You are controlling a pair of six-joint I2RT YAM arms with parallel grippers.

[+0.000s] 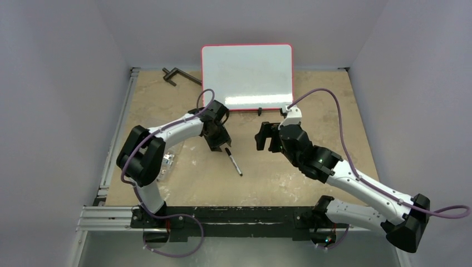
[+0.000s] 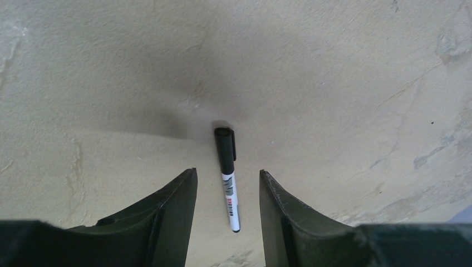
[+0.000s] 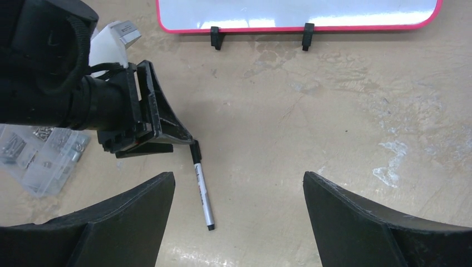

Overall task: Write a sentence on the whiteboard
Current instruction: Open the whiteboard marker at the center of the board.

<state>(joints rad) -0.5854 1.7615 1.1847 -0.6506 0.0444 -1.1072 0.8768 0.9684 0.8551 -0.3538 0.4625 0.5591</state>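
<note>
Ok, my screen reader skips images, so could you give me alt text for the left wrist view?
A marker with a black cap and white barrel lies flat on the beige table, directly between the left gripper's two open dark fingers, with a gap on either side.

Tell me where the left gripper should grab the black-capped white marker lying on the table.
Probably the slim white barrel of the black-capped marker, just below its cap, coming straight down from above: it lies flat, and the open left gripper straddles it, one finger each side.
</note>
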